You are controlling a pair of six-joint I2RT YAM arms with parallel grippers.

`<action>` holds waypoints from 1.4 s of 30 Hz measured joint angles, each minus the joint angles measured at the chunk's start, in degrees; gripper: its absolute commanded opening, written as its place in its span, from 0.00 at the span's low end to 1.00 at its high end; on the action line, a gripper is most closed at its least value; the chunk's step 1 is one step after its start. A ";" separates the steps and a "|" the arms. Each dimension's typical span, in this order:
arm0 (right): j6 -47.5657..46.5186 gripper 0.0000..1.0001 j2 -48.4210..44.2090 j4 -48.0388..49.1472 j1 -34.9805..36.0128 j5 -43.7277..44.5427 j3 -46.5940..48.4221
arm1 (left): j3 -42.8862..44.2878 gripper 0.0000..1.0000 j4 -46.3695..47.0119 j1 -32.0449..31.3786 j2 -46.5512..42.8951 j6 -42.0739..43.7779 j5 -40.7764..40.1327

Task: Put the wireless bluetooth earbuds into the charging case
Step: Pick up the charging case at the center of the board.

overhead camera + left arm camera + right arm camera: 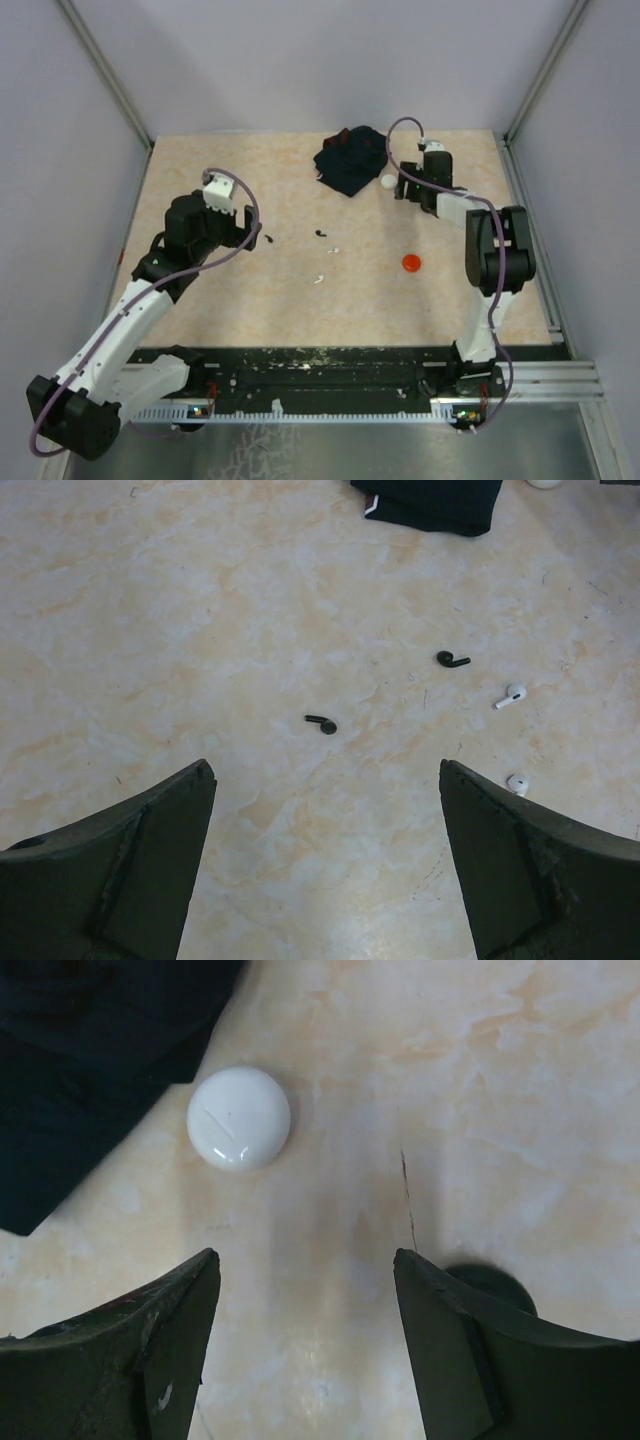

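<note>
Soft, even light comes from overhead, so the top view is bright and the pale walls look flat and washed. My arms throw only faint, short shadows on the table (250, 290). At my left wrist, a cool whitish sheen lies on the tabletop near the bottom edge. The fingers (130, 870) of my left gripper (325, 765) loom dark, underlit and slightly soft. The black earbud (322, 723) ahead is crisp, with a thin shadow. At my right wrist, the white puck (239, 1118) carries a small glare streak. The dark cloth (90, 1050) beside it is so deep in tone that its folds nearly vanish.
</note>
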 measured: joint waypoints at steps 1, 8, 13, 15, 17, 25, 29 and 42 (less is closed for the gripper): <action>-0.83 0.70 1.99 0.28 0.13 -0.02 1.70 | -0.02 0.97 -0.02 0.22 0.28 0.02 0.02; -5.97 0.68 12.41 -0.63 1.05 -1.95 13.38 | -0.04 0.97 -0.02 1.38 2.12 0.02 0.02; -8.26 0.68 16.61 -3.43 1.49 -3.67 20.04 | -0.07 0.96 -0.02 2.12 3.08 0.02 0.07; -8.87 0.68 18.12 -5.16 1.75 -4.11 22.84 | -0.07 0.96 -0.02 2.23 3.43 0.00 0.09; -9.29 0.68 19.56 -7.21 1.95 -4.35 25.40 | -0.07 0.96 -0.02 2.36 3.58 0.00 0.22; -10.54 0.62 23.26 -14.03 2.54 -4.52 31.50 | -0.07 0.96 -0.02 2.78 3.61 -0.02 0.48; -10.73 0.58 24.39 -17.07 2.62 -4.52 34.25 | -0.07 0.96 -0.02 2.82 3.58 -0.02 0.76; -11.34 0.51 20.94 -14.60 2.78 -4.59 27.89 | -0.07 0.96 -0.02 2.86 3.61 -0.61 2.29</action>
